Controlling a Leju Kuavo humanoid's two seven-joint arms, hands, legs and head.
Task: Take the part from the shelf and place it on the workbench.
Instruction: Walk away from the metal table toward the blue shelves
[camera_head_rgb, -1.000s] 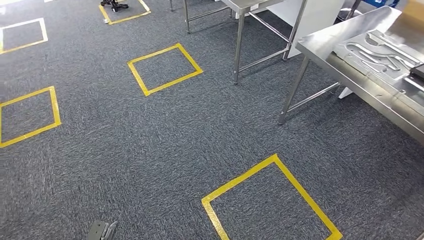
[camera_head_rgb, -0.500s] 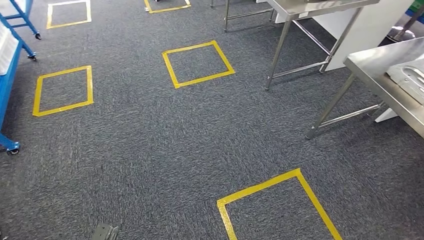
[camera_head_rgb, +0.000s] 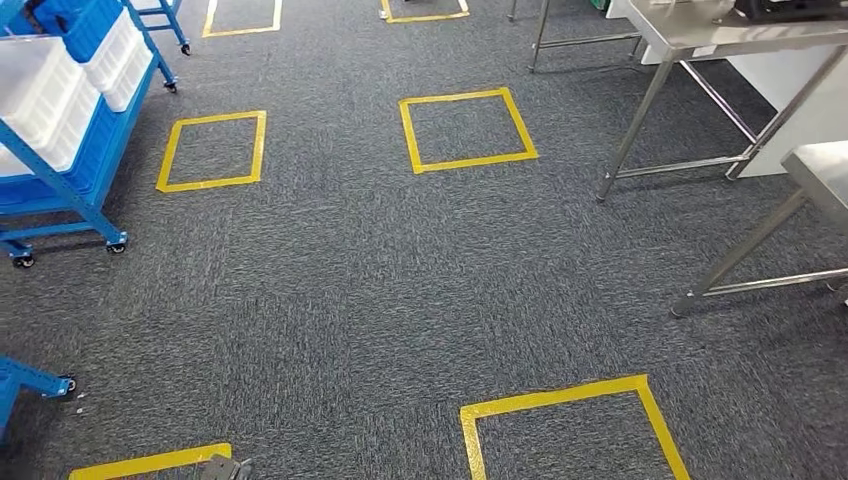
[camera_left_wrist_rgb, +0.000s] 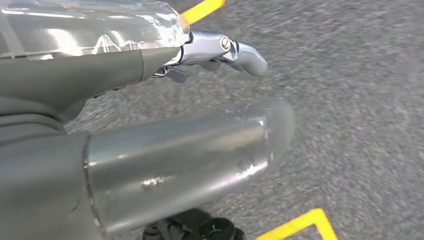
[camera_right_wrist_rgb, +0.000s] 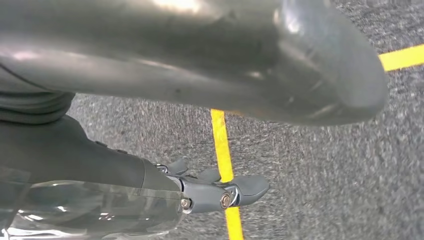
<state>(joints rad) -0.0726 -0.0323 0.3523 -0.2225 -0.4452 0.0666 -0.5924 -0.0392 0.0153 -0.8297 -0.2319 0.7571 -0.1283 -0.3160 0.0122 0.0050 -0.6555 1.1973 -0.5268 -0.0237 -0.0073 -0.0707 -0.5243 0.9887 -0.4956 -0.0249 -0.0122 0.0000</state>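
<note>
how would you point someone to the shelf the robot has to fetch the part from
Start on the grey carpet marked with yellow tape squares and look to its far left edge. There stands the shelf, a blue-framed rack on small castor wheels. Unlike the bare steel tables on the right, it carries white bins in slanted rows.

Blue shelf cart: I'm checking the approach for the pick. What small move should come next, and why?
Probably turn a little further left and step toward the blue shelf cart. It sits at the head view's left edge, with its white bins partly cut off. The left robot hand and right robot hand hang over carpet, holding nothing.
</note>
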